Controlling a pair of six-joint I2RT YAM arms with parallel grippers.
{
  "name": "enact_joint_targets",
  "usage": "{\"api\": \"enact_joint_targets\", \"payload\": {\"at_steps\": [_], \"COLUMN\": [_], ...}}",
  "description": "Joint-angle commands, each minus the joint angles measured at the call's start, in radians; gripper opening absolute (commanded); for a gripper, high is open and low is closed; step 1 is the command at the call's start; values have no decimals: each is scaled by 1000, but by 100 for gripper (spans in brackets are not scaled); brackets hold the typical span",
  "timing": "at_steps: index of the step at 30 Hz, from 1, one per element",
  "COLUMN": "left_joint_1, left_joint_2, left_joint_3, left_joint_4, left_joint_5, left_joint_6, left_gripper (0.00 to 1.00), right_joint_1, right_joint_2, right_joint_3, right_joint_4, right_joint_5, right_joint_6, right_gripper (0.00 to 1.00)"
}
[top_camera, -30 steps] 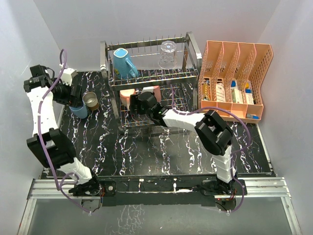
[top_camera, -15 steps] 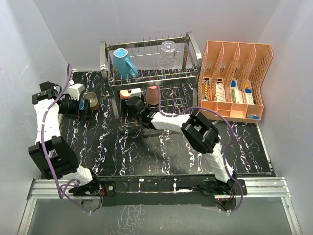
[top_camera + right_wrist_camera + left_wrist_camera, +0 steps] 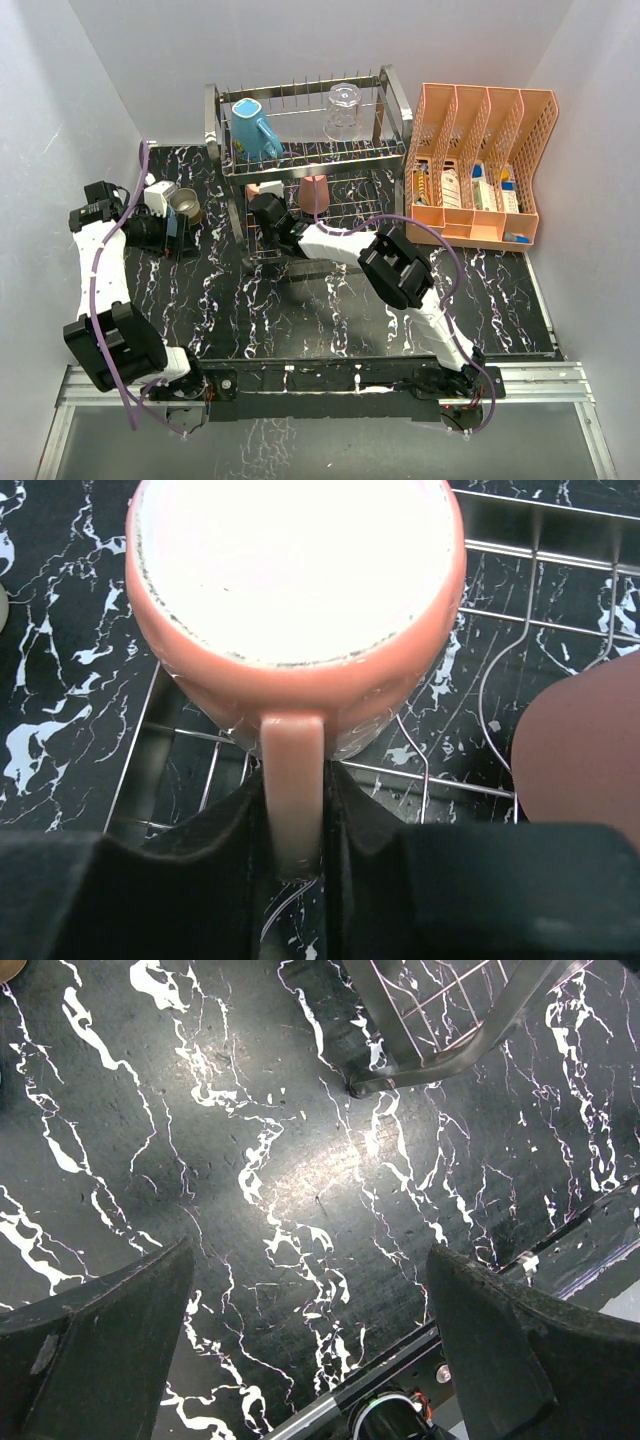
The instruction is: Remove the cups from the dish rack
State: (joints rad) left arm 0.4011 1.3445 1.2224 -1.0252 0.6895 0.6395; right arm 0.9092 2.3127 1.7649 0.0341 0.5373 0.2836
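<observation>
The chrome dish rack [image 3: 395, 95] stands at the back, with a teal mug [image 3: 255, 128] and a clear glass [image 3: 342, 110] on its upper tier. On the lower tier, the pale pink mug [image 3: 295, 590] lies on the rack wires [image 3: 560, 620], and my right gripper [image 3: 293, 795] is shut on its handle [image 3: 292, 750]. The salmon tumbler [image 3: 585, 760] sits just to its right. In the top view my right gripper [image 3: 263, 207] reaches into the lower tier. My left gripper [image 3: 310, 1360] is open over bare table, next to the tan cup [image 3: 185, 205].
An orange perforated file organiser [image 3: 480, 160] holding packets stands right of the rack. One rack foot [image 3: 450, 1055] shows beyond my left gripper's fingers [image 3: 100, 1360]. The black marbled table [image 3: 330, 300] ends at a metal rail along the near edge.
My right gripper slid left along the lower tier and closed on the pink mug's handle. My left arm drew back and dropped lower beside the cups on the left.
</observation>
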Motion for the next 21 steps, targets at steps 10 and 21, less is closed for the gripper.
{"api": "enact_joint_targets", "payload": {"at_steps": [10, 21], "left_joint_1": [1, -33], "left_joint_2": [-92, -219], "left_joint_3": [-58, -158], "left_joint_4": [-40, -125], "left_joint_5": [154, 353], "left_joint_6": [81, 320], "left_gripper": [96, 97], "right_joint_1": [-3, 0], "right_joint_2": [-168, -414], "right_joint_3": [-122, -492], "right_joint_4": [83, 141], "right_joint_5": [15, -29], "right_joint_6": [-23, 155], "right_gripper": [8, 8]}}
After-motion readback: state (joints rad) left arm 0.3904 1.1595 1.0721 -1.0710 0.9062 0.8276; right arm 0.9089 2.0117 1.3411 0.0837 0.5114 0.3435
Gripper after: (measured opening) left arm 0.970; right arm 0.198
